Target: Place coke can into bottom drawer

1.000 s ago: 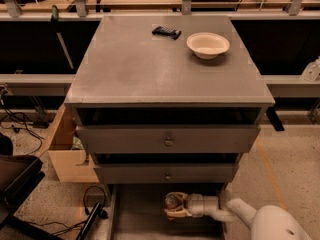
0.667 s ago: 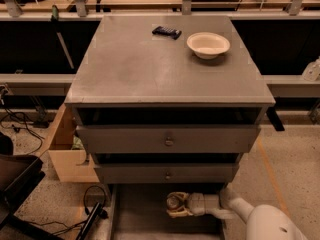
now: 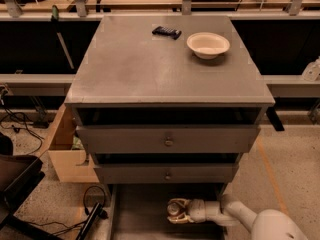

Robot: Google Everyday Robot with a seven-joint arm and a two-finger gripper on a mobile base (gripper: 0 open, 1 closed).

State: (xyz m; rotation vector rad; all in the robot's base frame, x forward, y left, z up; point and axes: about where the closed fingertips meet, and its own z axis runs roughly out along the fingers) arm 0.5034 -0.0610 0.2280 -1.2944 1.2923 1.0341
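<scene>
The bottom drawer (image 3: 140, 209) is pulled out at the foot of the grey cabinet, and its flat grey floor shows. My gripper (image 3: 172, 210) reaches into it from the right, low over the floor, on a white arm (image 3: 235, 214). Between the fingers sits a small round silver top, the coke can (image 3: 174, 207). Its red sides are hidden by the fingers. The fingers are closed around the can.
The two upper drawers (image 3: 168, 142) with round knobs stand slightly open above the gripper. A white bowl (image 3: 208, 44) and a small black object (image 3: 166, 32) lie on the cabinet top. A wooden box (image 3: 62, 149) and cables are on the floor at left.
The gripper with the can has shifted slightly lower in the bottom drawer, toward its front. Nothing else has moved.
</scene>
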